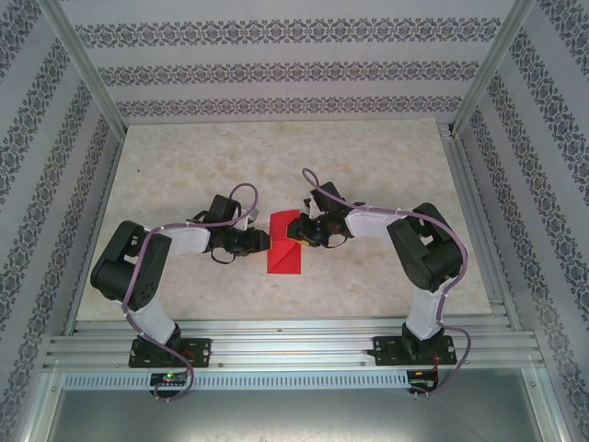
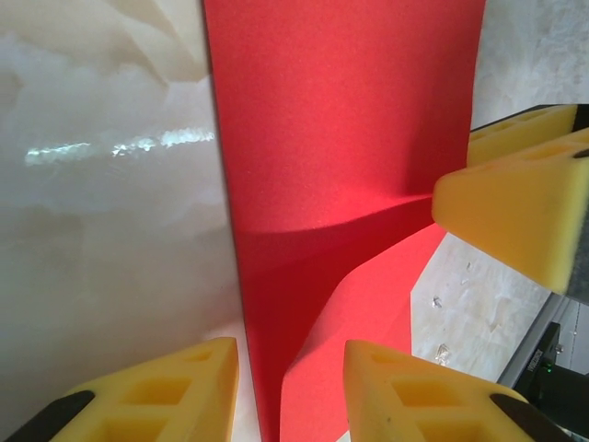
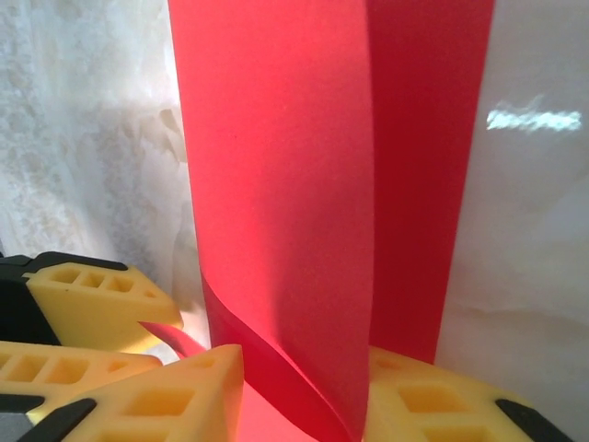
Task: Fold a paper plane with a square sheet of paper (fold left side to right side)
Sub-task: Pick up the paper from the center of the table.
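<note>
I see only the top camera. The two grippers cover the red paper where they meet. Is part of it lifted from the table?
Observer: Yes. In the right wrist view one flap of the red paper curls up off the table, between the right gripper's fingers.
Operator: Are those fingers closed on it?
Observer: No, they stand apart; the flap rises in the gap.
Operator: And the left gripper?
Observer: Open too, in the left wrist view; there a finger of the right gripper touches the paper's edge.
</note>
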### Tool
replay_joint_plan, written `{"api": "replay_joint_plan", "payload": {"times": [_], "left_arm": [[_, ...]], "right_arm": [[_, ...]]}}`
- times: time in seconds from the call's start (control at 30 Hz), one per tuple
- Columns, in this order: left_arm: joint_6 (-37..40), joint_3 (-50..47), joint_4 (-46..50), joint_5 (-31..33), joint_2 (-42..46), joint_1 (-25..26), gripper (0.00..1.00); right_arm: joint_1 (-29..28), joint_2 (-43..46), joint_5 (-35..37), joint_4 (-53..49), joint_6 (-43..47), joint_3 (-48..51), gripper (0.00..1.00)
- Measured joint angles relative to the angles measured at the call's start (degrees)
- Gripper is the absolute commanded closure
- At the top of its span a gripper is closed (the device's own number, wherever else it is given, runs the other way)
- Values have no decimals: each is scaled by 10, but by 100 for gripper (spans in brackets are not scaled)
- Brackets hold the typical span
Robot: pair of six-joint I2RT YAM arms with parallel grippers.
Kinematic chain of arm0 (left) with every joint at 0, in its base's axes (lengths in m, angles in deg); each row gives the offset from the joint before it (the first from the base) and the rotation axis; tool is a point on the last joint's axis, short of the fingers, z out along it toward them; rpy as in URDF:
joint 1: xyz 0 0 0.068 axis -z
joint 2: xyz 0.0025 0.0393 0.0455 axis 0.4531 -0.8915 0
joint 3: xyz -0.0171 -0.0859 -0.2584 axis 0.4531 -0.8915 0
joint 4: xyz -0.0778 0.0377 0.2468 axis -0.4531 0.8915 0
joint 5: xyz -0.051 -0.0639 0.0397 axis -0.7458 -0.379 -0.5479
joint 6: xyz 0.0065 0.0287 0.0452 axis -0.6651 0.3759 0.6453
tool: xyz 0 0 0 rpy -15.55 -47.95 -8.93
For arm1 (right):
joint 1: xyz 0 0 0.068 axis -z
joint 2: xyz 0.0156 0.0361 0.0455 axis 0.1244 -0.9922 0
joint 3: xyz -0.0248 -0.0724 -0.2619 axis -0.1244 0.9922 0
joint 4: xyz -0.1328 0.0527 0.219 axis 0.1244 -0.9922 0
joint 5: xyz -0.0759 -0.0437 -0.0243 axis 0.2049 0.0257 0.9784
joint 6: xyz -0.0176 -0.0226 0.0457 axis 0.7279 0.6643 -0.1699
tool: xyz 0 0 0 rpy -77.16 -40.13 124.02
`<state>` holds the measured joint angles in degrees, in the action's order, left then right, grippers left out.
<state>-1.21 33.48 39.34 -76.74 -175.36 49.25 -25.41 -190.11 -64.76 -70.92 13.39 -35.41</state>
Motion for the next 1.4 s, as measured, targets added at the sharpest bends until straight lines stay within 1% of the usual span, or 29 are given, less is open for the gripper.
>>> {"api": "replay_joint_plan", "payload": {"times": [0.17,0.27,0.37,0.47,0.6,0.67,0.8,0.87,0.93,0.97,1.1,1.17,1.27,1.4], "left_arm": [[0,0,2,5,0,0,64],[2,0,5,7,0,0,64],[2,0,9,11,0,0,64],[3,0,15,16,2,0,62],[7,0,24,17,27,-3,56],[9,-1,28,17,50,-9,48],[12,-12,36,15,129,-42,30],[9,-23,38,13,176,-60,19],[0,-37,39,7,234,-80,4],[-8,-43,37,3,259,-88,0],[-57,-70,0,-20,364,-111,0],[-88,-73,-31,-37,391,-114,0],[-143,-73,-94,-66,401,-114,0],[-225,-73,-188,-104,384,-114,0]], "right_arm": [[-5,0,-3,6,0,0,62],[-7,0,-5,8,0,0,65],[-13,0,-8,9,-1,0,71],[-16,0,-13,11,-5,0,81],[-16,3,-16,11,-9,1,95],[-16,9,-15,11,-9,2,100],[-14,36,-16,6,-8,2,100],[-12,57,-16,3,-8,2,100],[-6,84,-19,3,-8,2,100],[-3,96,-22,3,-8,2,100],[23,157,-43,10,-9,2,100],[36,184,-58,19,-10,2,100],[51,219,-82,36,-16,-6,100],[56,251,-109,56,-28,-29,100]]}}
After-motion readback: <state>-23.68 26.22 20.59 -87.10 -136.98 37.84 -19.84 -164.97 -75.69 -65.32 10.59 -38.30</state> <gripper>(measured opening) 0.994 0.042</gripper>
